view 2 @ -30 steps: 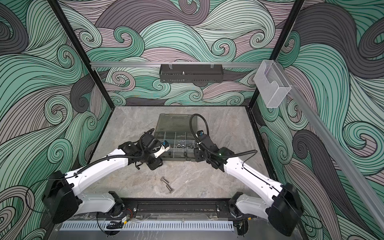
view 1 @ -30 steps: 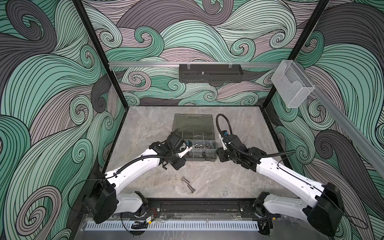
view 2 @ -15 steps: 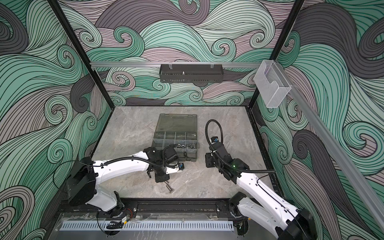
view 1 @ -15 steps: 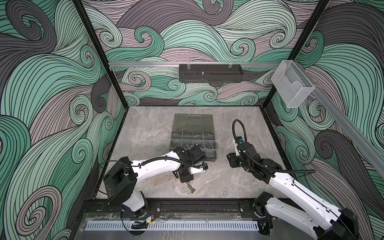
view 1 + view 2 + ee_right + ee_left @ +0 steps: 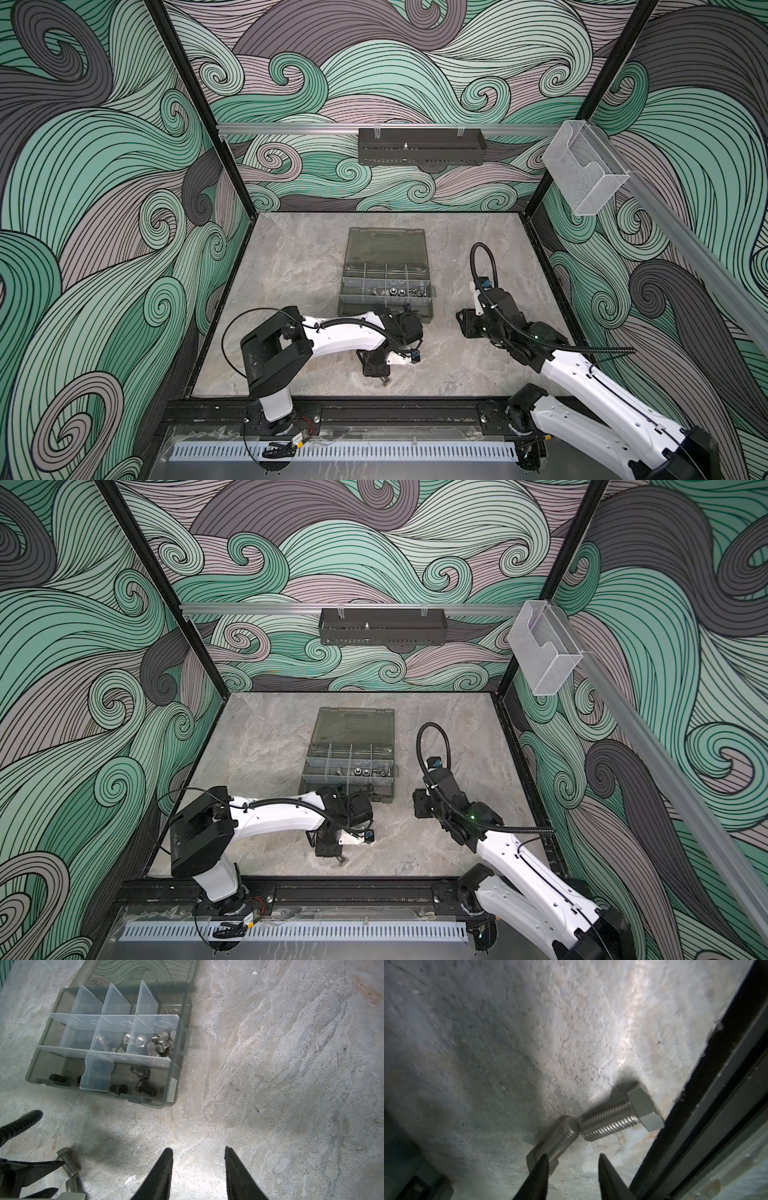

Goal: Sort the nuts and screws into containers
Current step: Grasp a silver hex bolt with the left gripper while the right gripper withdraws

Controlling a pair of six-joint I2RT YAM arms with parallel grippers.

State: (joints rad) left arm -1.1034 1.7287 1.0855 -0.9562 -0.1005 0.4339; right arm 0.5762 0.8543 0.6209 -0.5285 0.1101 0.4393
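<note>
In both top views the camera sits high above the front edge of the table (image 5: 299, 266), tilted steeply down and facing the back wall (image 5: 415, 83). It is far enough off to take in the whole table and the open case (image 5: 386, 245). The two views differ only by a slight sideways shift.

The left wrist camera hangs very close over the table, looking past the left gripper (image 5: 572, 1156) at two screws (image 5: 610, 1120) beside the front rail (image 5: 716, 1105).

The right wrist camera sits higher, looking past the right gripper (image 5: 198, 1149) across to the case. At its edge lie what seem to be the same two screws.
</note>
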